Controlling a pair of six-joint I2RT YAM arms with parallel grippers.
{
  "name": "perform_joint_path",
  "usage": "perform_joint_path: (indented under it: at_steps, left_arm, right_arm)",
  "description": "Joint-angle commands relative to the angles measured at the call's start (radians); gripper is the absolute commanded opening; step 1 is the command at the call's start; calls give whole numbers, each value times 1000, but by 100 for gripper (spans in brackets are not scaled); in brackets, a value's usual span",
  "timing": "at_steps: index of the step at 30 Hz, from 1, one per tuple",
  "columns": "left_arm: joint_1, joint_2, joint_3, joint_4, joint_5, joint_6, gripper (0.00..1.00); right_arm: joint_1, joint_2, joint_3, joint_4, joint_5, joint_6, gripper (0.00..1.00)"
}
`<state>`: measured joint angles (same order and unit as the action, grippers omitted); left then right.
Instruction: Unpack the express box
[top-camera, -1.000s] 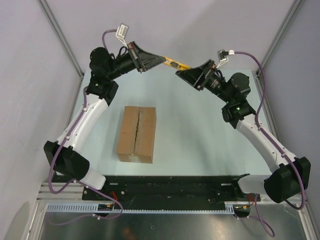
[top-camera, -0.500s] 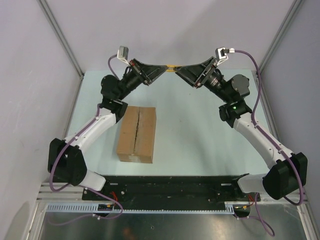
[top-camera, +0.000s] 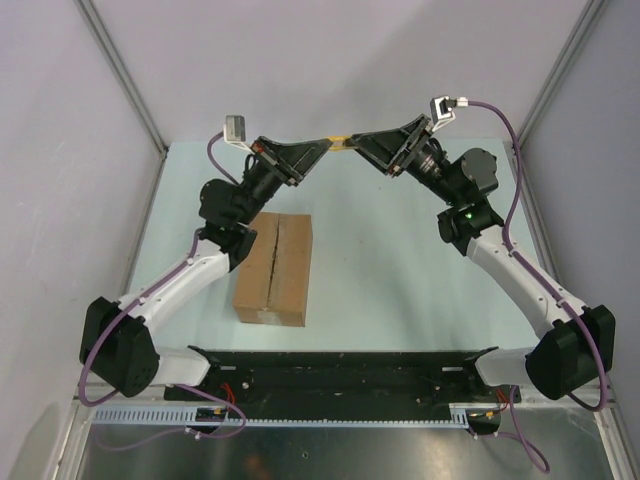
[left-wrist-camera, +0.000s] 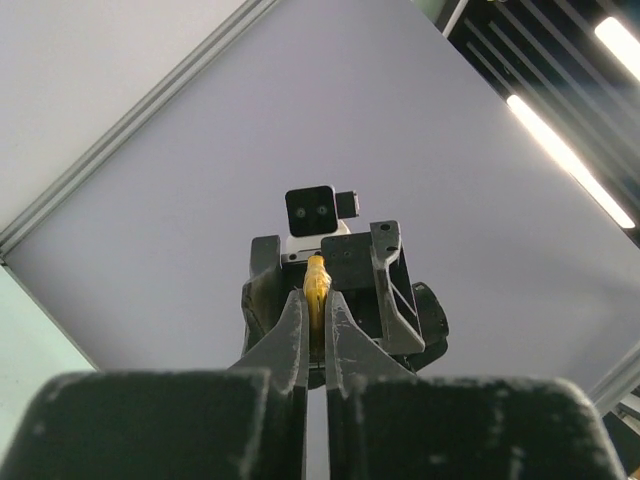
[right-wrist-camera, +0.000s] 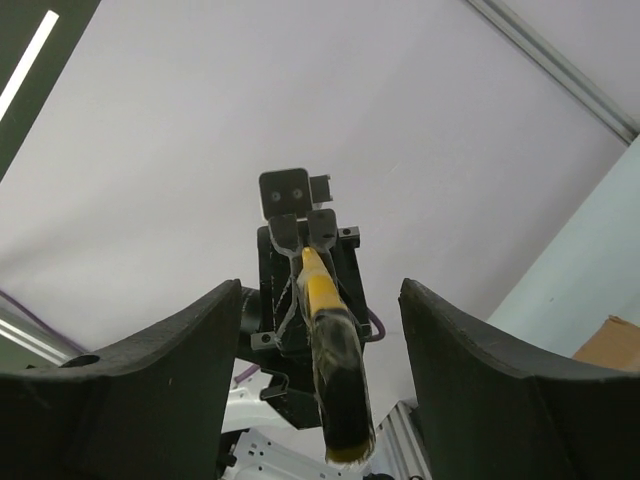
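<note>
Left fingers (left-wrist-camera: 293, 330) are pressed together on a yellow-and-black utility knife (left-wrist-camera: 317, 285), pinching it edge-on near one end and holding it up in the air. Right fingers (right-wrist-camera: 180, 370) stand spread on either side of the knife's free, darker end, and no contact with it shows in the right wrist view. From above, the two sets of fingers meet almost nose to nose, high over the far part of the bench (top-camera: 400, 270), with only a short yellow stretch of knife showing between them.

My worry is the handover itself. If the left fingers let go before the right ones have a firm pinch, the knife would likely drop to the bench or onto the express box (top-camera: 292, 270). The right fingers have most of the knife's length to take (the left grip holds it only near one end), but a shallow or off-centre pinch could let the knife swivel and point the wrong way for cutting. I cannot tell whether the blade is out. The fingers are also close enough that a small overshoot might knock them together.

That box lies on the bench well below the handover, nearer the left arm, flaps shut, its centre seam (top-camera: 275, 255) uncut.
</note>
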<state>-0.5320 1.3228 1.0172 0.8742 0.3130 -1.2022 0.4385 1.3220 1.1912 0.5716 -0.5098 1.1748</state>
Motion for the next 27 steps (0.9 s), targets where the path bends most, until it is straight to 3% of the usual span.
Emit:
perform_joint_path:
  at_steps: [1,7,20,27]
  left_arm:
    - [-19,-5,-2,46,-58,30,0]
    - [-40,18,-6,45,-80,24,0]
    - [-66,27,-46,46,-112,9,0]
    - [-71,35,-72,46,-140,-13,0]
  right_arm:
    - [3,-26,36,-19,7,-26,67]
    - [8,-20,48,-58,4,-43,60]
    - [12,-9,64,-85,16,-70,59]
    - [12,-9,67,-113,10,-81,52]
